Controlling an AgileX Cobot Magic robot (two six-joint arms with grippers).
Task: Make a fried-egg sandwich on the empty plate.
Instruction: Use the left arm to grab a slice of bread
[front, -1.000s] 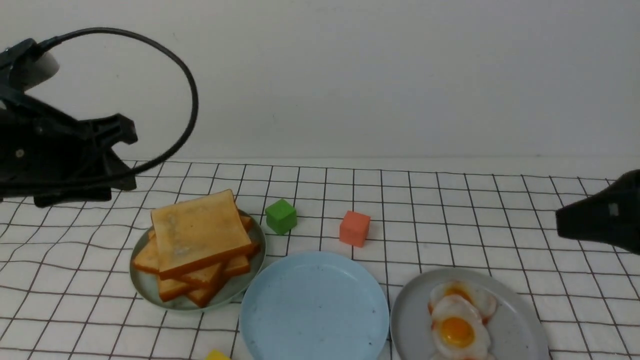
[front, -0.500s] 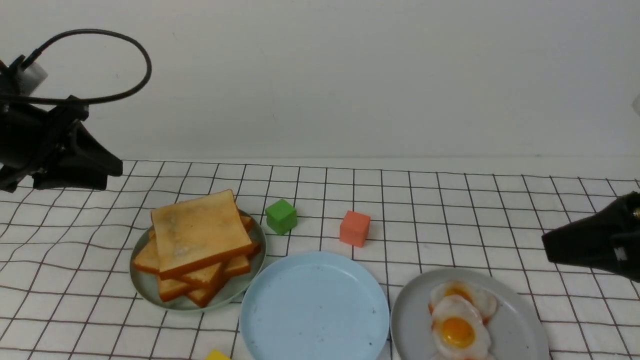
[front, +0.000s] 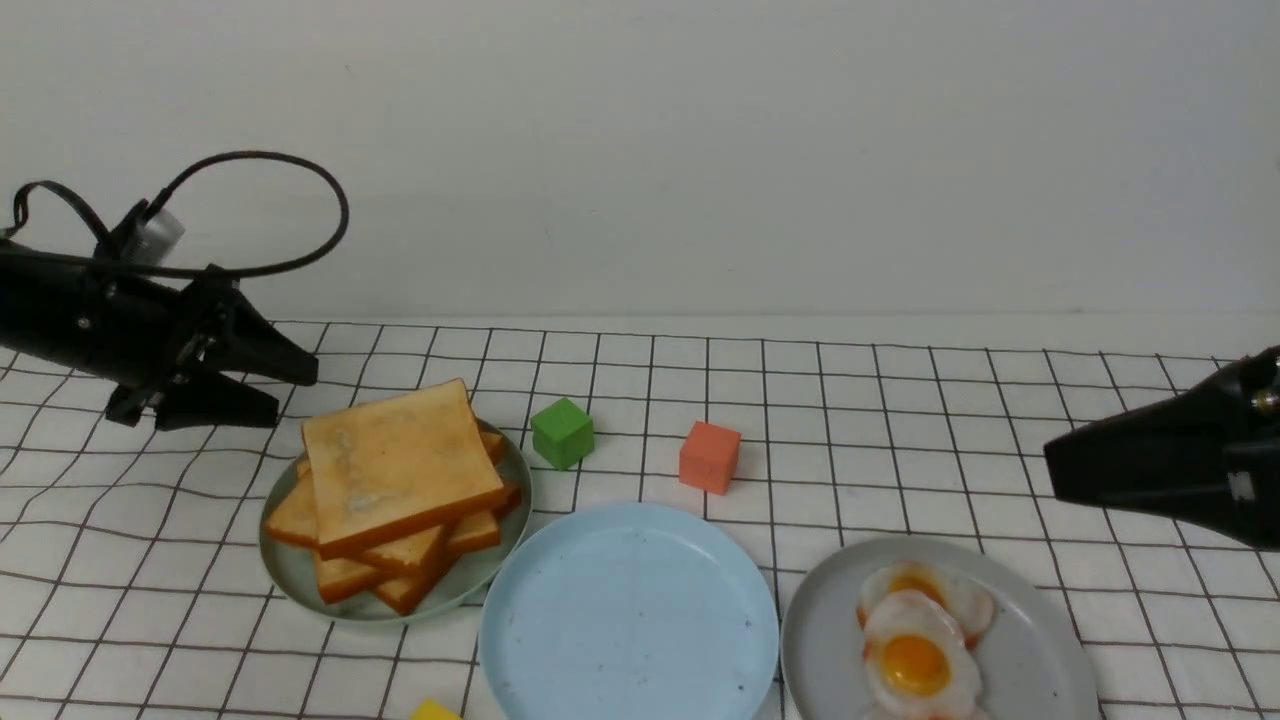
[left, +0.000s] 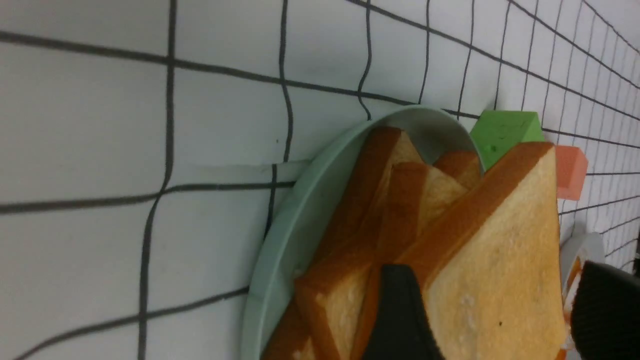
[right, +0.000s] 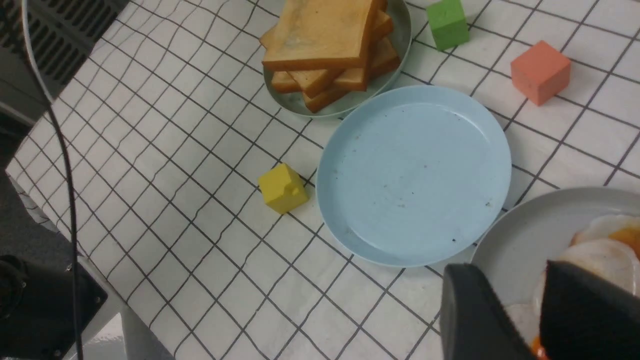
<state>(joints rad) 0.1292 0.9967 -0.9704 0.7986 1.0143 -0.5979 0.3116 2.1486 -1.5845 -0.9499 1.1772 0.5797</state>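
One empty plate (front: 628, 610) on gridded tablecloth (front: 900, 400), white wall (front: 700, 150)

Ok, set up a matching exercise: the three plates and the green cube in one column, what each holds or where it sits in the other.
1. greyish-green plate
2. sky-blue plate
3. grey plate
4. green cube

A. empty
B. holds fried eggs
C. between the greyish-green plate and the orange cube
D. holds piled toast slices

Pairs: 1-D, 2-A, 3-B, 4-C

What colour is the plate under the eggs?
The egg plate is plain grey, best seen in the front view.
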